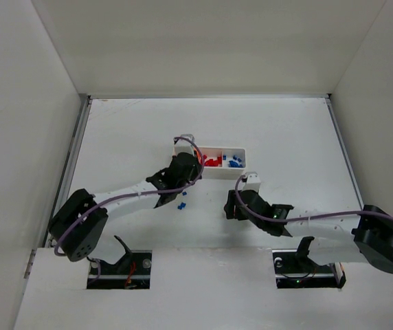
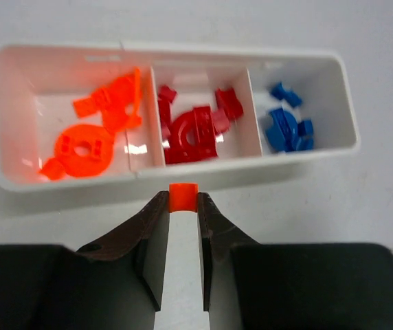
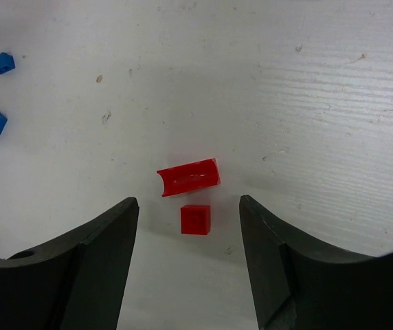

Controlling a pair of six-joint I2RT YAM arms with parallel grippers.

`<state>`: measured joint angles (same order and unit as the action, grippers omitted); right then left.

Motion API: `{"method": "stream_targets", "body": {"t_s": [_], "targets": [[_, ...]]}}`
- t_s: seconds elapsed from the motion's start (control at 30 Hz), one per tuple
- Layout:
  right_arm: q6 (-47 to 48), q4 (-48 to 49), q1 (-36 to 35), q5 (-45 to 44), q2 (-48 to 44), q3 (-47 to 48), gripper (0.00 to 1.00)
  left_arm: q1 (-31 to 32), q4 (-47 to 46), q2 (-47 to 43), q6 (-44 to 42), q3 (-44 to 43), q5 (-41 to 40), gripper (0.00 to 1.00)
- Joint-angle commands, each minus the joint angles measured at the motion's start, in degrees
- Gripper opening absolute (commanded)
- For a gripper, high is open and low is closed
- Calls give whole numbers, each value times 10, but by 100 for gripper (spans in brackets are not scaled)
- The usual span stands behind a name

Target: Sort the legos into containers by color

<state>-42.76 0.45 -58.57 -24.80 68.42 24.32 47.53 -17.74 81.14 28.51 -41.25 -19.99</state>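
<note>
Carefully we lift the orange brick (image 2: 183,196), clamped in our left gripper (image 2: 183,205), in front of the tray; our right gripper (image 3: 188,201) waits, jaws apart.

The left gripper (image 2: 183,207) is pinching a small orange lego (image 2: 183,196) at the tips of its dark fingers (image 2: 152,230). It is holding the lego just in front of the white tray (image 2: 80,180), near its wall. Inside the tray, orange legos (image 2: 86,144) are lying in the left compartment, red legos (image 2: 193,134) in the middle one and blue legos (image 2: 286,127) in the right one. The tray is sitting on the pale desk (image 2: 368,199).
</note>
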Motion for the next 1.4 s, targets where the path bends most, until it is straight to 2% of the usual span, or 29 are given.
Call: {"method": "stream_targets", "body": {"t_s": [0.0, 0.13, 0.27, 0.43, 0.57, 0.63, 0.77, 0.9, 1.1, 1.37], "targets": [[15, 21, -3, -17, 14, 26, 67, -46, -19, 8, 26, -45, -3, 16], [27, 16, -5, -24, 37, 38, 67, -99, -17, 56, 19, -87, 0, 17], [29, 20, -6, -30, 52, 42, 67, -115, -8, 101, 13, -118, 9, 19], [45, 14, -6, -35, 86, 66, 63, -119, -1, 111, 22, -118, -1, 38], [58, 3, -11, -35, 109, 83, 56, -108, -1, 79, 19, -96, -30, 44], [58, 1, -11, -35, 117, 87, 53, -97, 1, 56, 16, -77, -40, 44], [61, -14, -19, -38, 133, 99, 40, -65, 9, -5, 11, -9, -62, 44], [60, -18, -28, -53, 134, 102, 32, -29, 67, -74, 16, 56, -87, 44], [74, -2, -28, -47, 89, 118, 31, 21, 179, -142, 78, 109, -115, 44], [123, 25, 10, -5, 83, 190, 31, 67, 213, -181, 117, 153, -108, 43]]}}
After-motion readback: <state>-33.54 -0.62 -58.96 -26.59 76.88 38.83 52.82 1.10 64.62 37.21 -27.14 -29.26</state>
